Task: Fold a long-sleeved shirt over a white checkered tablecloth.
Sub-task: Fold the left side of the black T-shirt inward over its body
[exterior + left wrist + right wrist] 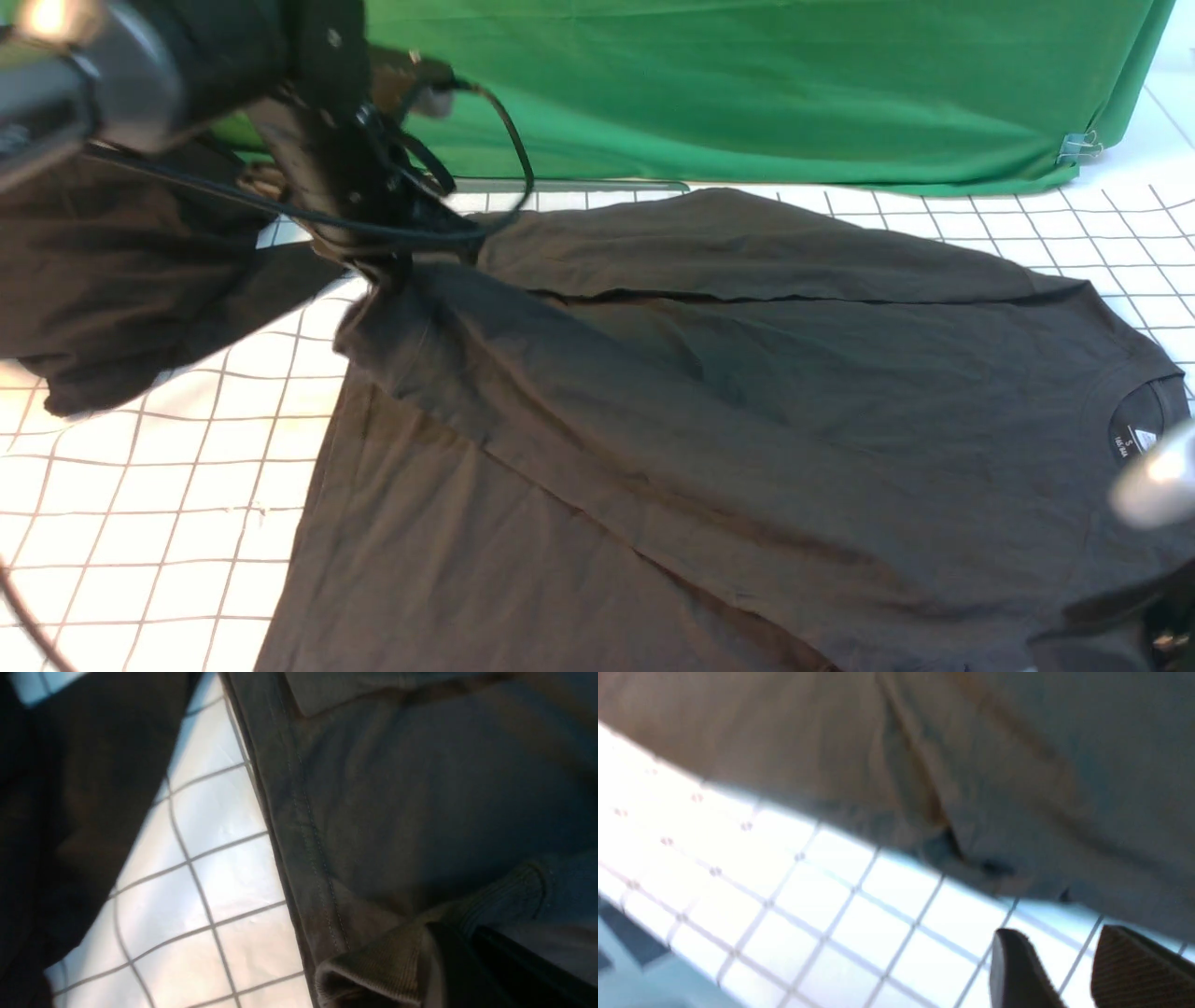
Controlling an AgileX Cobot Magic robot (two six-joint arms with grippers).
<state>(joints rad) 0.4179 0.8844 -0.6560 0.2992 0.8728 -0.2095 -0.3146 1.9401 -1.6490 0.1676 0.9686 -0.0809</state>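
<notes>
front view: the long-sleeved shirt lies spread over the white checkered tablecloth, collar toward the robot's right with the white neck label showing, hem toward the left. one sleeve runs slantwise across the body up to the left gripper, which is raised above the table at the shirt's far left corner with cloth bunched under it. from the left wrist camera, a dark finger presses into the ribbed cuff, so that gripper is clenched on the shirt's sleeve end. the cuff curls up at the finger, just above the stitched hem, and beside it the bare grid of the cloth shows.

on the right wrist camera the right gripper stands parted, its two fingers apart with tablecloth squares visible between them; nothing is between them, and the shirt's edge lies just beyond the tips, not touching.

a blacker garment heap sits at the far left, partly behind the left arm. a green cloth hangs along the back.
</notes>
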